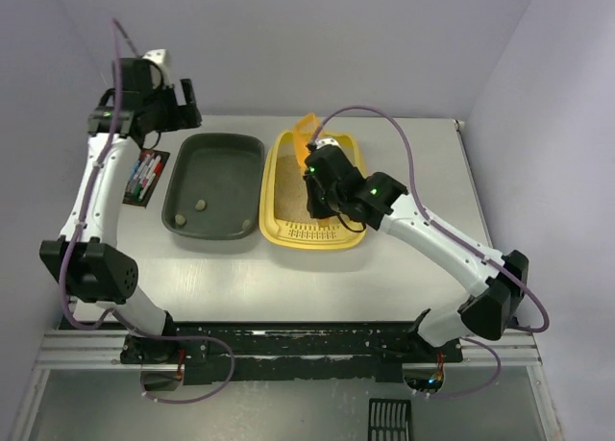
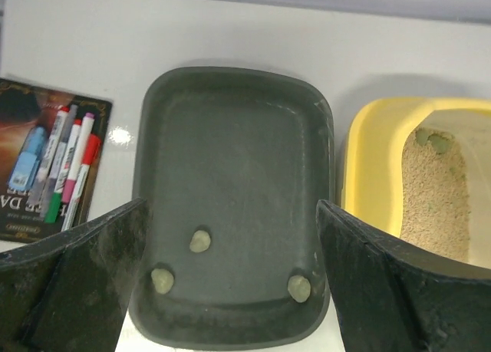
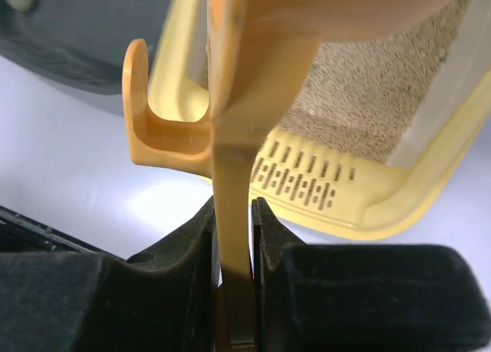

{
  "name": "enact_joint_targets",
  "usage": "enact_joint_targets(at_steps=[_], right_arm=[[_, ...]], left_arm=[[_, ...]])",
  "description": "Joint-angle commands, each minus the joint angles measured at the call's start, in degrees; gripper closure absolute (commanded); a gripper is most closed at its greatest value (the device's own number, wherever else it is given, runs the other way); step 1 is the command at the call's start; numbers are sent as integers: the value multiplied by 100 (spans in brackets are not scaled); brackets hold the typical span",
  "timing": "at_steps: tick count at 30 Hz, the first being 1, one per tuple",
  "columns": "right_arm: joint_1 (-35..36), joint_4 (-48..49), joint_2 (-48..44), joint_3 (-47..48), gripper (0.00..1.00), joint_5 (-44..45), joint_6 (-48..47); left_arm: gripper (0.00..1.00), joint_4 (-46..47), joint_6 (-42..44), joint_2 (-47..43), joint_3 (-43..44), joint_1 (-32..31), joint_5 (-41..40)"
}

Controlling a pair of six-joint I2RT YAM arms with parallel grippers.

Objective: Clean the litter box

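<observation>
Litter box seems light, stiff plastic, sand loose; hold its rim. My right gripper pinches the scoop; left gripper gapes.

A dark grey-green tray is set on the white table, just beside the litter box and to its left. 3 small greenish-beige clumps are seen on the tray's floor at its near end: 2 toward the left corner and 1 at the right corner. A dark pack of coloured markers lies flat left of the tray, apart from it. An orange-yellow scoop is raised at the far side; a hooked spur is shown on its handle. A black slotted piece lies below the table's near edge.
</observation>
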Motion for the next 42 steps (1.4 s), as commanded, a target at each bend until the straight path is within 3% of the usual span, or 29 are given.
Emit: enact_joint_targets(at_steps=[1, 5, 9, 15, 21, 27, 30, 33, 37, 42], right_arm=[[-584, 321, -30, -418, 100, -830, -137], [-1178, 447, 225, -494, 100, -1515, -415], [-1757, 400, 585, -281, 100, -2015, -664], [-2003, 557, 911, -274, 100, -2903, -635], [-2014, 790, 1164, -99, 100, -3819, 60], [-2054, 764, 1483, 365, 100, -4715, 1318], [-2060, 492, 1667, 681, 100, -4736, 1527], [-2063, 348, 1625, 806, 100, -4370, 1610], [-2070, 213, 1446, 597, 100, -4264, 1754], [-2075, -17, 848, 127, 100, -3635, 1768]], left_arm=[[1, 828, 305, 310, -263, -478, -1070], [1, 988, 347, 888, -221, -484, -1599], [1, 588, 92, 1746, 678, -511, -1750], [1, 418, 10, 2618, 1774, -807, -1575], [1, 1042, -217, 3186, 2490, -862, -159], [1, 1715, -688, 4211, 3691, -889, 2163], [1, 1911, -1108, 4788, 4028, -975, 2602], [1, 2379, -1307, 4954, 3691, -1128, 2813], [1, 3071, -1330, 4992, 3236, -1364, 2836], [1, 2999, -979, 5167, 3640, -1539, 3236]])
